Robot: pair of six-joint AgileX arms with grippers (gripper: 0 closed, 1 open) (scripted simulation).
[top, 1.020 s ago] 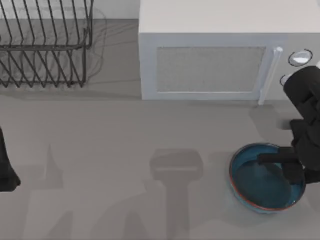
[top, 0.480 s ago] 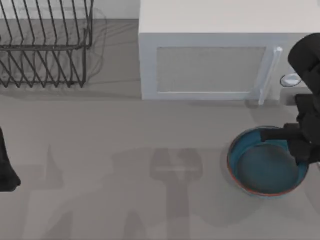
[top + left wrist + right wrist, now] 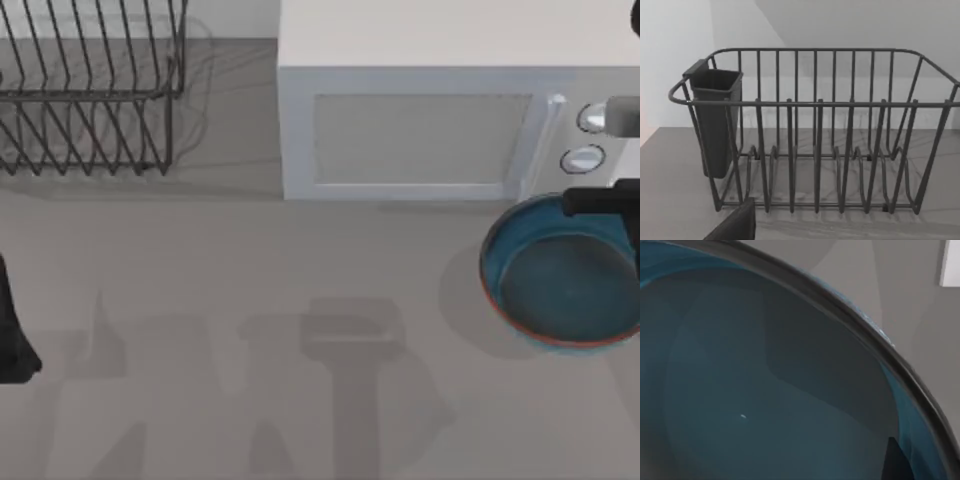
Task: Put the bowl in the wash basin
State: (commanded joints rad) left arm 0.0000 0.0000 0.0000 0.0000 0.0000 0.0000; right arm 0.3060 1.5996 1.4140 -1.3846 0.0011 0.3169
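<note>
The blue-teal bowl (image 3: 560,285) with its reddish-brown rim hangs above the table at the right, just in front of the microwave, and its shadow lies on the table to its left. My right gripper (image 3: 605,203) is shut on the bowl's right rim, near the top view's right edge. In the right wrist view the bowl's glossy inside (image 3: 765,390) sits close under the camera. The wash basin is out of view. My left arm (image 3: 10,335) stays parked at the table's left edge.
A white microwave (image 3: 420,120) stands at the back right, its knobs close to the right gripper. A dark wire dish rack (image 3: 90,90) stands at the back left; the left wrist view shows the rack (image 3: 815,135) with a dark cutlery cup (image 3: 715,120).
The right gripper has lifted the bowl off the table and carried it back towards the microwave and to the right. The left arm has not moved.
</note>
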